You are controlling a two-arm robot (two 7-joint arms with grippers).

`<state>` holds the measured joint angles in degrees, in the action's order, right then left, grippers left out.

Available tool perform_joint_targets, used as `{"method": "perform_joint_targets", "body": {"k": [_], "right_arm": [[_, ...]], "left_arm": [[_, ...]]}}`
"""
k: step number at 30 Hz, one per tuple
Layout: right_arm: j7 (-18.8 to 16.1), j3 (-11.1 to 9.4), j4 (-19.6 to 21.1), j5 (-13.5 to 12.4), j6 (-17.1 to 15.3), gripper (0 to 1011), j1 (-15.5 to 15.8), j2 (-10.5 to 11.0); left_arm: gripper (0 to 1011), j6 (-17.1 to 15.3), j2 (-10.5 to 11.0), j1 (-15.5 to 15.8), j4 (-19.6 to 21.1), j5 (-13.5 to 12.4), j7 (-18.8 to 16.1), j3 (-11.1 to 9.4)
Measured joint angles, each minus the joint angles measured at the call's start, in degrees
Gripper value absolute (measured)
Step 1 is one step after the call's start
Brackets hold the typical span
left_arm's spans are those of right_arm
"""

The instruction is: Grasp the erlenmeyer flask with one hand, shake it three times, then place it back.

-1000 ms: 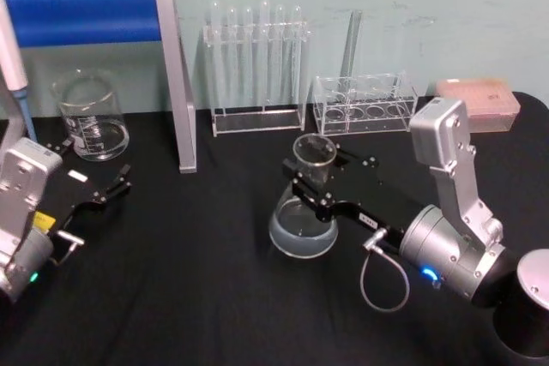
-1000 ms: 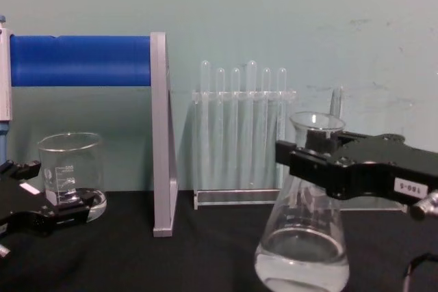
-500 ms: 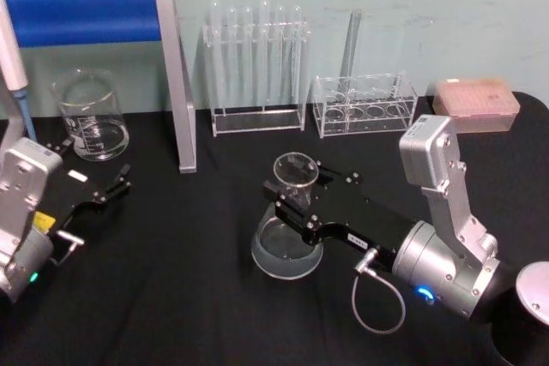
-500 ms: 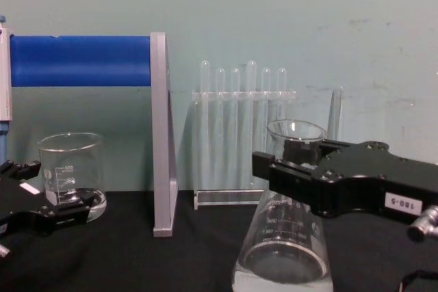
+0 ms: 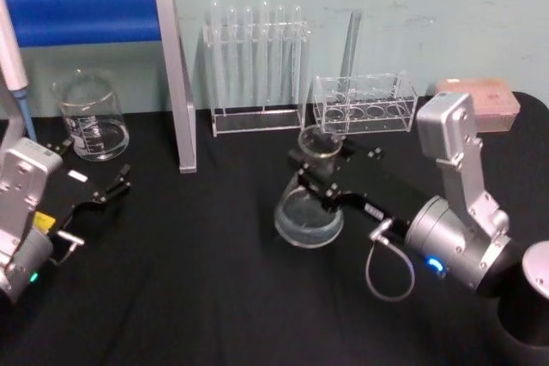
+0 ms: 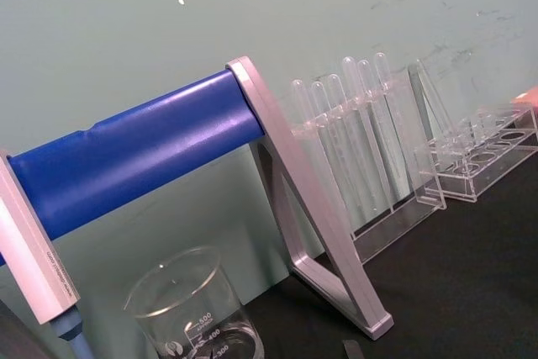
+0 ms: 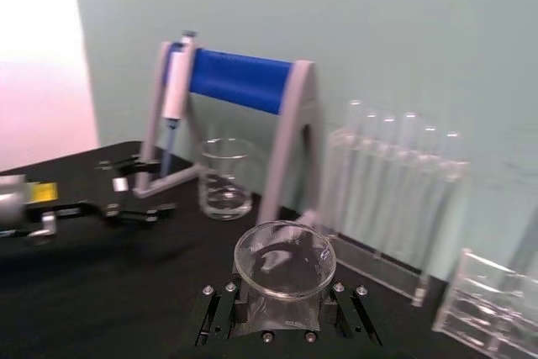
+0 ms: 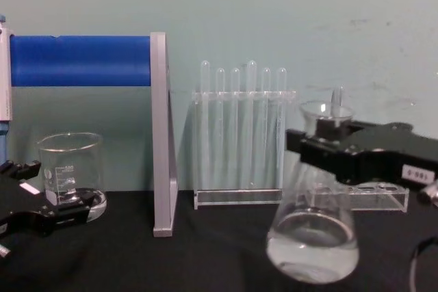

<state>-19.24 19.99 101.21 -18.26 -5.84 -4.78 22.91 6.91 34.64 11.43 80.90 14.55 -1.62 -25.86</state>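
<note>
Hidden or unclear: the neck of the erlenmeyer flask (image 5: 309,212) is covered where the black jaws cross it. Whether its base touches the black cloth (image 5: 206,280) cannot be told.
Cut off: in the chest view the right gripper (image 8: 321,152) runs out past the edge.
Materials and shapes: the flask is a clear glass cone with a wide rounded base, a narrow neck and a flared round rim. It looks cloudy low in the body. The jaws are blocky, black and matte, with a small white label.
Flask position: in front of the test-tube rack (image 5: 256,66), a little to the robot's right of it, and tilted.
Flask and jaws: the right gripper's jaws are clenched on the neck just under the rim, one on each side.
Left gripper (image 5: 103,190): well to the robot's left of the rack, low over the cloth, fingers spread and holding nothing.
</note>
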Motion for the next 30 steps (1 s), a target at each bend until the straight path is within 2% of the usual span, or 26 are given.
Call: {"method": "perform_joint_targets", "body": {"k": [13,18,30], "right_arm": [[4.2,-4.7,-4.9,1.6,0.2,449,-2.9,-1.7],[5.7,-7.2,-6.7,2.6,0.4,449,-3.7,-2.3],[7.1,-10.5,-8.8,4.3,0.5,449,-4.4,-3.4]], "left_arm": [[1001,0.0,0.0,0.0,0.0,0.0,0.0,0.0],[1001,0.0,0.0,0.0,0.0,0.0,0.0,0.0],[1001,0.0,0.0,0.0,0.0,0.0,0.0,0.0]]}}
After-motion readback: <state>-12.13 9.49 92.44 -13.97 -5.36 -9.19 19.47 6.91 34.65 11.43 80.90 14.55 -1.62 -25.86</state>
